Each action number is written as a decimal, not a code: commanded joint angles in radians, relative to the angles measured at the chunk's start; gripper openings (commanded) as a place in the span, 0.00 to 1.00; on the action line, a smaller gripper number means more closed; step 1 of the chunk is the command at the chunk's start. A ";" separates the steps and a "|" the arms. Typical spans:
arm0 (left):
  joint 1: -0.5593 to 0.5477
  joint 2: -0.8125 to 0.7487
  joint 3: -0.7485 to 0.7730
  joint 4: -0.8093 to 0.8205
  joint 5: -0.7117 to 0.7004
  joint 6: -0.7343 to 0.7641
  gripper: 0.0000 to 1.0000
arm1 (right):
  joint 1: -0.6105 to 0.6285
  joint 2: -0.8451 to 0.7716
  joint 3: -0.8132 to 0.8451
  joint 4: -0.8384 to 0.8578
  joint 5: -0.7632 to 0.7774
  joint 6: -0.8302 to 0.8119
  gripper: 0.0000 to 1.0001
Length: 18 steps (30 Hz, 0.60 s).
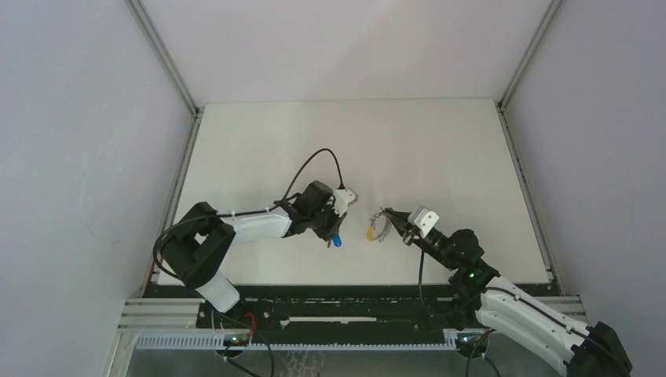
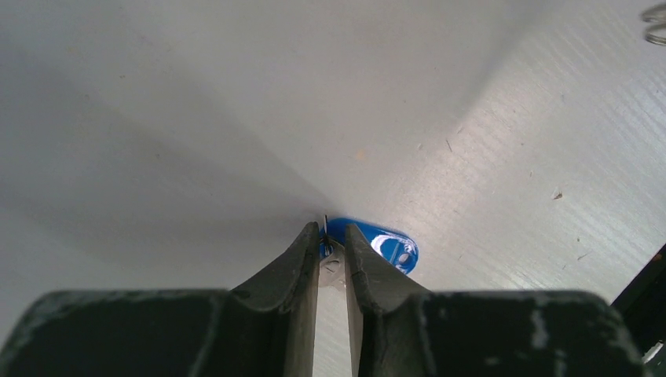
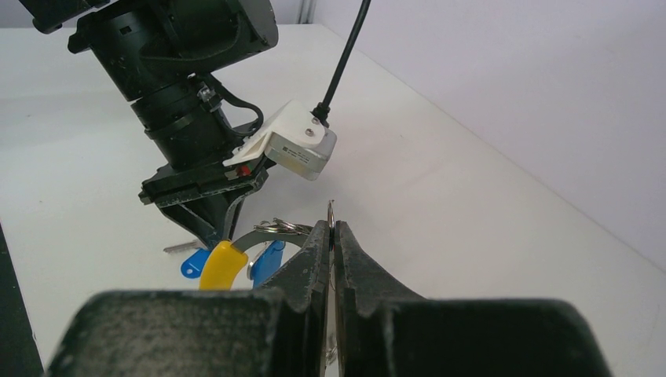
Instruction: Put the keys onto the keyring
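Note:
My left gripper (image 1: 333, 232) is part open around a key's silver blade, low over the table; its blue head (image 2: 386, 244) sticks out to the right of the fingertips (image 2: 312, 245). That key (image 1: 337, 241) also shows in the right wrist view (image 3: 192, 263). My right gripper (image 1: 392, 219) is shut on a thin metal ring of the keyring (image 1: 378, 228), held just right of the left gripper. The keyring's yellow curved section (image 3: 221, 263) hangs left of my right fingers (image 3: 314, 251). A second blue key (image 3: 269, 259) sits by the loop; I cannot tell if it is threaded on.
The white table (image 1: 440, 149) is walled by grey panels at the back and both sides. The left arm's wrist camera (image 3: 298, 149) and its black cable (image 3: 345, 55) hang close above the keyring. A black rail (image 1: 353, 298) runs along the near edge.

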 commanded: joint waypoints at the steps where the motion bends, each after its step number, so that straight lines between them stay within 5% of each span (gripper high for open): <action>1: 0.005 -0.036 -0.013 -0.008 -0.008 0.017 0.23 | 0.008 -0.001 0.017 0.065 -0.003 0.016 0.00; 11: 0.005 -0.051 -0.016 -0.009 -0.022 0.019 0.20 | 0.008 -0.003 0.017 0.060 -0.003 0.015 0.00; 18: 0.005 -0.079 -0.031 -0.010 -0.027 0.018 0.07 | 0.008 -0.003 0.018 0.060 -0.006 0.017 0.00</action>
